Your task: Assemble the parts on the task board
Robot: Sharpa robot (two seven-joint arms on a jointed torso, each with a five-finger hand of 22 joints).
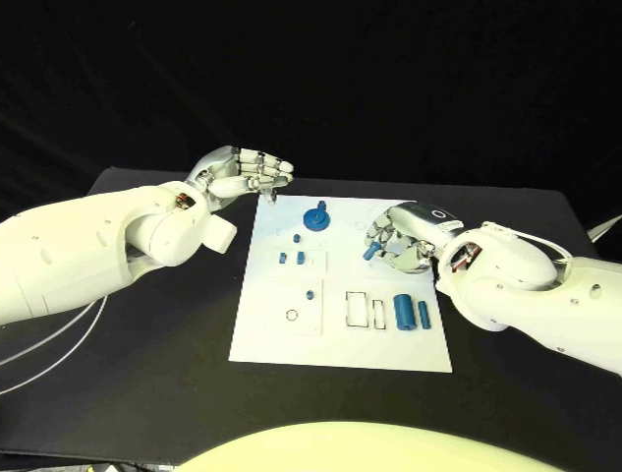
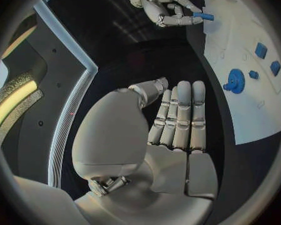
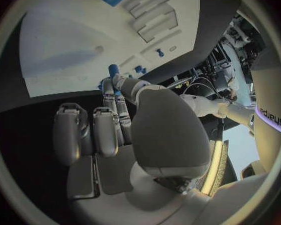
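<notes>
In the middle of the black table [image 1: 141, 393] lies one white task board [image 1: 342, 349], and all places below are given relative to it.

Count, head view: one round blue part with an upright peg [image 1: 316, 217] near the board's far edge; three small blue parts [image 1: 292, 258] clustered toward the board's left side, just nearer the robot than the round one; a fourth small blue part on the board's left half, nearer the robot than those three; two blue cylinders [image 1: 413, 313] lying side by side near the board's right edge, beside empty rectangular recesses [image 1: 358, 309]; and one further blue part [image 1: 371, 254] at the right hand. Two hands are present.

The right hand [image 1: 400, 239] sits over the board's right edge, toward the far side. Its fingers are curled and pinch the blue part; the left wrist view shows this part [image 2: 203, 16] held at the fingertips above the board surface, and the right wrist view shows it [image 3: 113, 69] projecting beyond the fingertips.

The left hand [image 1: 243, 174] hangs just off the board's far left corner, over the table. Its fingers are straight and pressed side by side, the thumb alongside, nothing held. It touches no part; the round part lies near it, on the board.

Partial lettering shows at the right wrist view's rim; not legible with confidence.
</notes>
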